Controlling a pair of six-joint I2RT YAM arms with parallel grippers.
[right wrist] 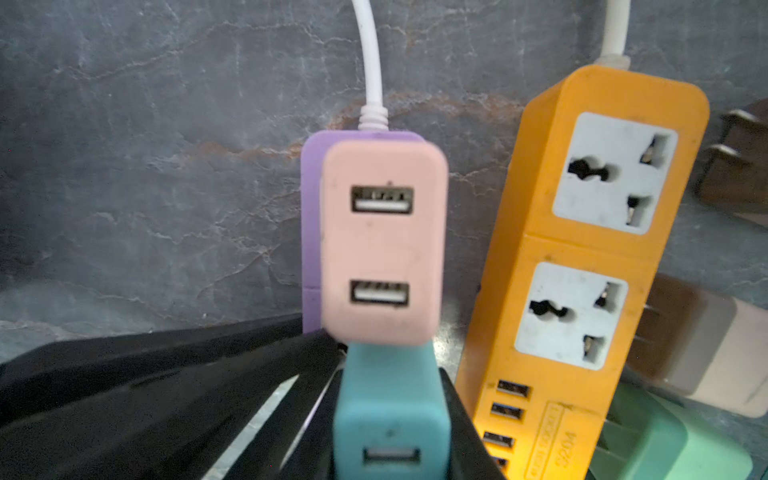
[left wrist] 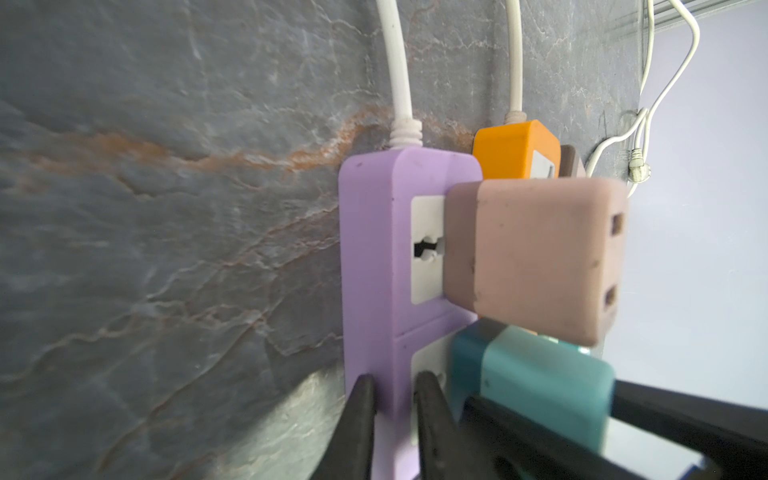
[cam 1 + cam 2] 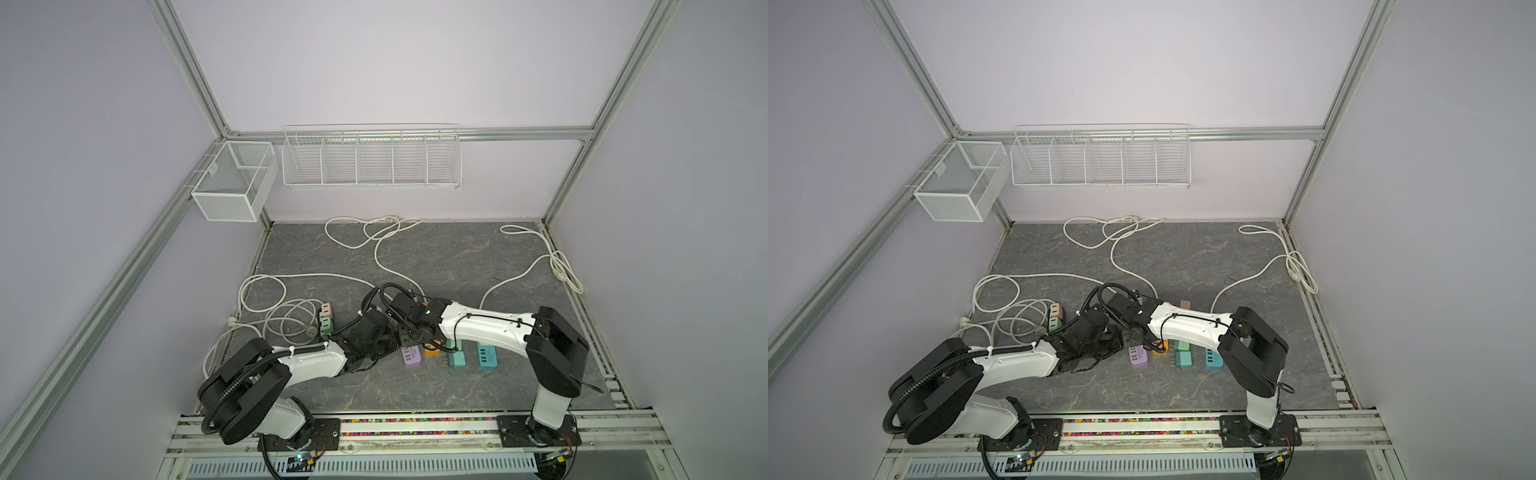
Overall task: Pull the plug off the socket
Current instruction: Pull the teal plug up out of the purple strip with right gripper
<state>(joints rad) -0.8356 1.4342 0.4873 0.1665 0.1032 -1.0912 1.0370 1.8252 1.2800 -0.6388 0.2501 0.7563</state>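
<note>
Grippers are both in place, but the pull does not look done yet. The left gripper [image 2: 392, 384] is almost fully closed. It pinches the middle of the purple socket strip [image 2: 370, 249], with one finger on each side of its edge. I think it is there to hold the strip down on the gray table [image 2: 145, 208]. The right gripper [image 1: 390, 374] is squeezed tight on the teal plug [image 1: 390, 407], with one black finger on each side of it. In the left wrist view the teal plug's dark base sits right against the white socket face of the strip, so I think it is plugged in. I cannot see the pins, so I cannot be sure. A pink plug [image 1: 384, 241] sits in the next socket on the same strip, just beside the teal one, and no gripper touches it. Next to the purple strip lies an orange strip [image 1: 582, 249] with both big sockets empty. Loose plugs lie on the table near it, like a brown plug [image 1: 739, 174] with its metal pins showing. So some plugs look pulled out already. I think two jobs are left. One is to pull the teal plug straight away from the strip while the left gripper holds the strip. The other is the pink plug.
</note>
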